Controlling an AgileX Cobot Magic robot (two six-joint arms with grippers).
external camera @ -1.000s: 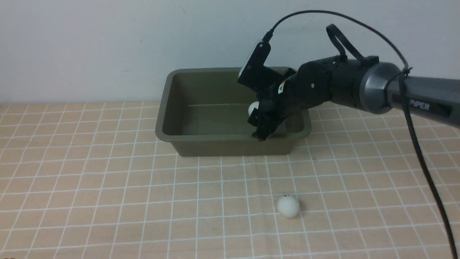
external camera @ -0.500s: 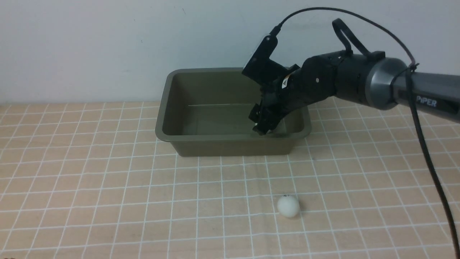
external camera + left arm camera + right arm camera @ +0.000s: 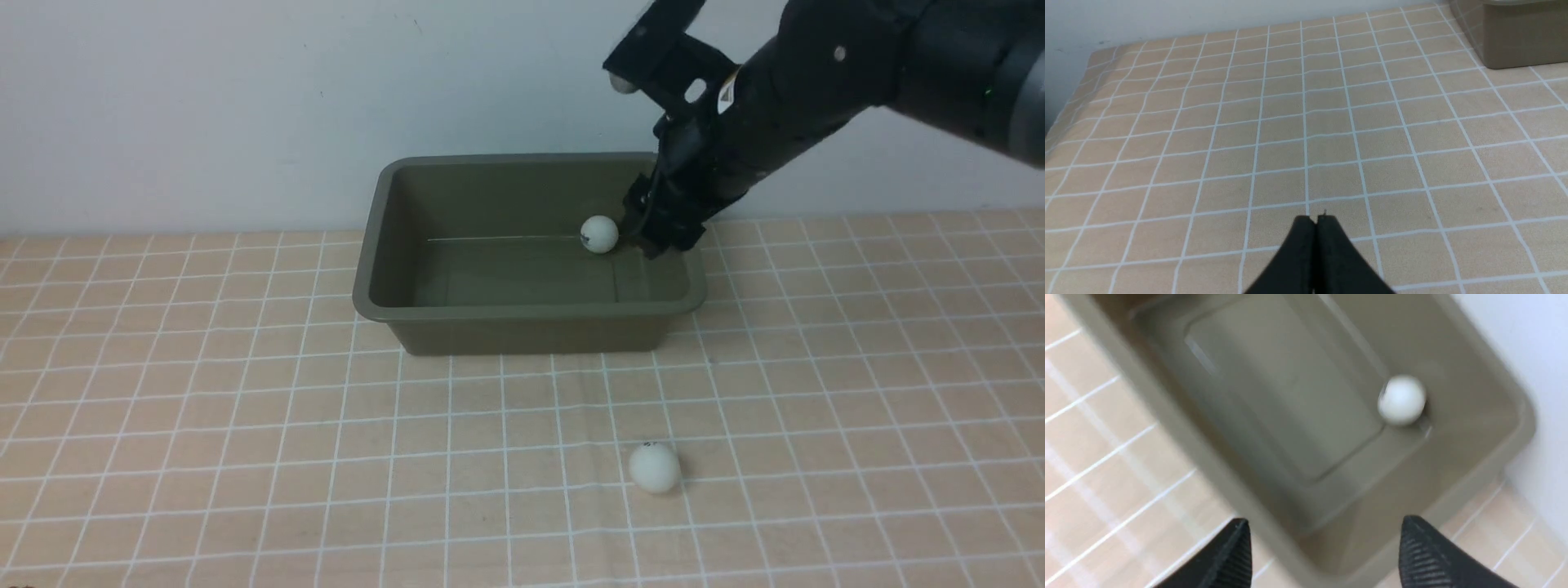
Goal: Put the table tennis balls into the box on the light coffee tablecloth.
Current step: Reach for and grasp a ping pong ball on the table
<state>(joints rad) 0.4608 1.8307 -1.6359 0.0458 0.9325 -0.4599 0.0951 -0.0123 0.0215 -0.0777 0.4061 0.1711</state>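
Note:
One white table tennis ball (image 3: 599,234) lies inside the olive-green box (image 3: 522,314), near its far right corner; the right wrist view shows that ball (image 3: 1402,399) free on the box floor (image 3: 1274,396). A second ball (image 3: 654,467) rests on the light coffee tablecloth (image 3: 204,425) in front of the box. My right gripper (image 3: 658,235) hangs above the box's right end, open and empty; its two fingertips (image 3: 1237,547) stand wide apart over the box rim. My left gripper (image 3: 1314,222) is shut, low over bare cloth, away from the box (image 3: 1519,32).
A plain white wall rises just behind the box. The checked cloth spreads wide to the left and front of the box.
The right gripper let go of the ball, which now lies in the box. The arm has since lifted up and to the right, out of the box.

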